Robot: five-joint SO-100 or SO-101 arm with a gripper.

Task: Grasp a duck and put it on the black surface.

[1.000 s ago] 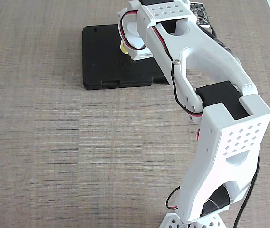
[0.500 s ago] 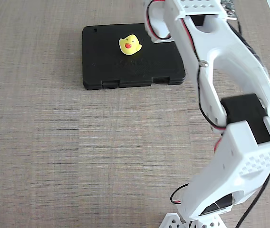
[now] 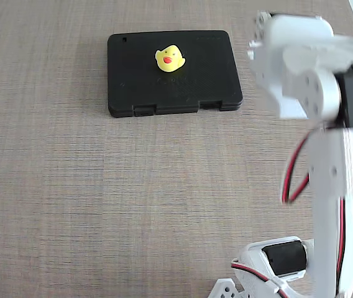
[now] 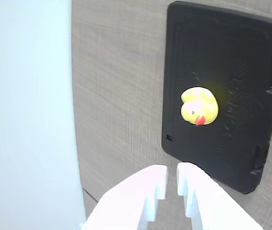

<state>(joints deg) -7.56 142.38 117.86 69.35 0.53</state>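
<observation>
The duck [image 3: 170, 59] sits on the black case [image 3: 214, 68], near its far edge in the fixed view. My gripper [image 4: 172, 181] hangs above the table [image 3: 102, 205], fingers nearly together and empty, clear of the case.

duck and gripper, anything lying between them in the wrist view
No loose object. In the wrist view, between the gripper and the duck there is only bare black surface and a strip of wooden table.

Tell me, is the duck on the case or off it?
On it: the duck sits on the case, free of the gripper.
</observation>
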